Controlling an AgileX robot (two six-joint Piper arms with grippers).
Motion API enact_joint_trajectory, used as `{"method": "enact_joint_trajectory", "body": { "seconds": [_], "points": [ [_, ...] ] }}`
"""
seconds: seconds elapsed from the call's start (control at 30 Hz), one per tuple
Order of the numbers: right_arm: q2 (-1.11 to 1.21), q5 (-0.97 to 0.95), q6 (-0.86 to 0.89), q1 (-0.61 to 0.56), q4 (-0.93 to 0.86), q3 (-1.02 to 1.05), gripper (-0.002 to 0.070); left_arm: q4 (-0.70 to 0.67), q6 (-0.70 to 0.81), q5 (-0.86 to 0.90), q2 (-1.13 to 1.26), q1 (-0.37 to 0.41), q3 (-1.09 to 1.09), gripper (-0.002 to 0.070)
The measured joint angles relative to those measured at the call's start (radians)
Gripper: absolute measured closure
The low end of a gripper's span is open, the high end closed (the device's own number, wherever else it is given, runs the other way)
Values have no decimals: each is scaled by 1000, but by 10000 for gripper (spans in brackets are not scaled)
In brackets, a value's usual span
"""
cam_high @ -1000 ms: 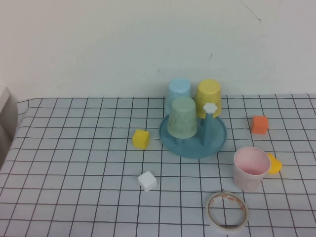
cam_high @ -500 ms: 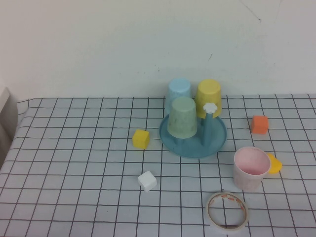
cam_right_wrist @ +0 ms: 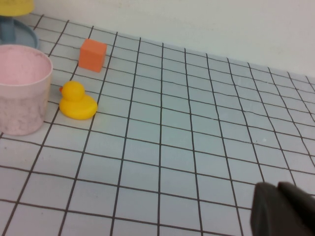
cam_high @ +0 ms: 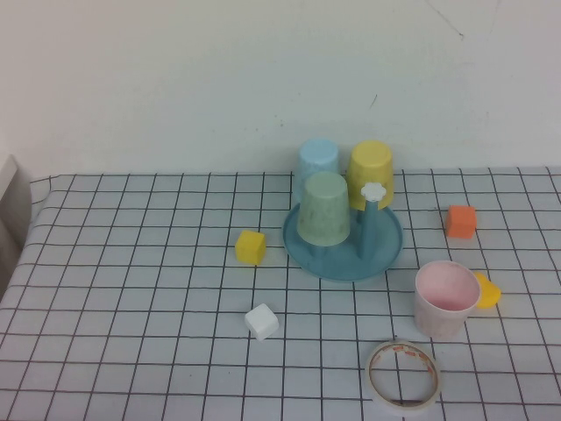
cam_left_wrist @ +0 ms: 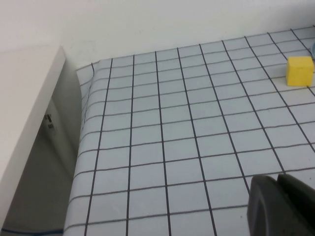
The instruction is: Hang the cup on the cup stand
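Note:
The pale pink cup (cam_high: 445,298) stands upright, mouth up, on the checked cloth at the front right; it also shows in the right wrist view as the pink cup (cam_right_wrist: 20,91). The blue cup stand (cam_high: 343,241) sits mid-table with a light blue, a yellow and a light green cup upside down on its pegs; one peg with a white flower cap (cam_high: 373,192) is bare. Neither arm appears in the high view. My left gripper (cam_left_wrist: 278,179) is shut over the cloth at the table's left side. My right gripper (cam_right_wrist: 278,188) is shut, to the right of the pink cup and apart from it.
A yellow duck (cam_high: 486,290) sits right beside the pink cup. An orange block (cam_high: 460,221) lies at the right, a tape roll (cam_high: 402,374) at the front, a white cube (cam_high: 261,321) and a yellow cube (cam_high: 250,246) left of the stand. A white shelf edge (cam_left_wrist: 24,113) flanks the table's left.

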Motion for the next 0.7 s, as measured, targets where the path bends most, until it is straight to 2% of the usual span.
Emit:
{"method": "enact_joint_trajectory", "body": {
  "seconds": [0.13, 0.27, 0.47, 0.57, 0.7],
  "points": [
    [0, -21, 0, 0, -6, 3, 678, 0, 0, -56, 0, 0, 2, 677],
    [0, -143, -1, 0, -9, 11, 678, 0, 0, -241, 0, 0, 2, 677],
    [0, -492, -1, 0, -9, 11, 678, 0, 0, -643, 0, 0, 2, 677],
    [0, -662, 15, 0, -9, 11, 678, -2, 0, -785, 0, 0, 2, 677],
    [0, -856, 43, 0, -9, 11, 678, -3, 0, -879, 0, 0, 2, 677]
  ]
}}
